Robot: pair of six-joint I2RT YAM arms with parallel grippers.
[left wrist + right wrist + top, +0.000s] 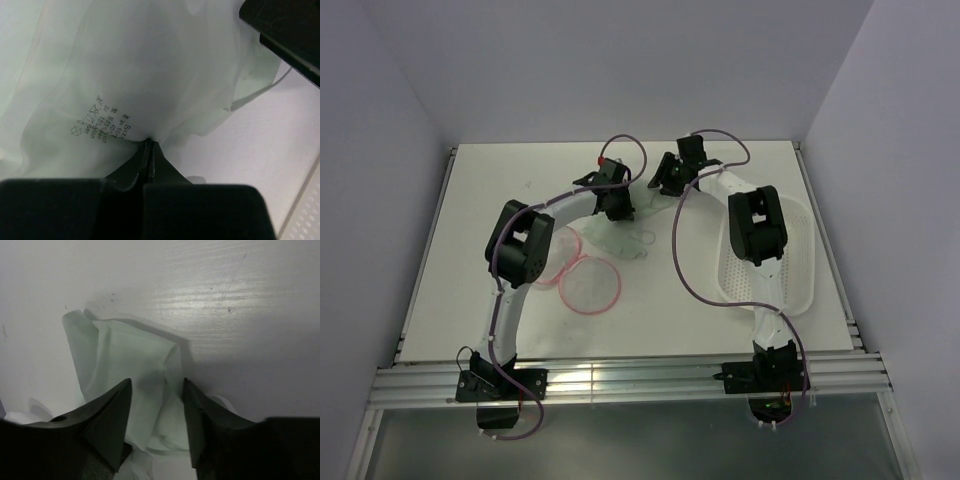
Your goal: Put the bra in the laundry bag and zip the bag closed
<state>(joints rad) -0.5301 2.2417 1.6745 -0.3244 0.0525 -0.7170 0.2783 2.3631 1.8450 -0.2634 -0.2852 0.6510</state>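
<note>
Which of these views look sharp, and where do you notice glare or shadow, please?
Top external: evenly lit and sharp, bright reflection on the near rail. Left wrist: care text on the bra is legible; the left gripper is nearly black. Right wrist: glare streaks the table, the bra casts a soft shadow, the right gripper is dark.

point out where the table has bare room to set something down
Bare: the far-left corner of the white table, between its left edge and the left arm; and the near strip between the pink-rimmed mesh laundry bag and the white perforated plastic basket, crossed by a purple cable. Crowded: centre back, left hand and right hand at the pale mint bra.
</note>
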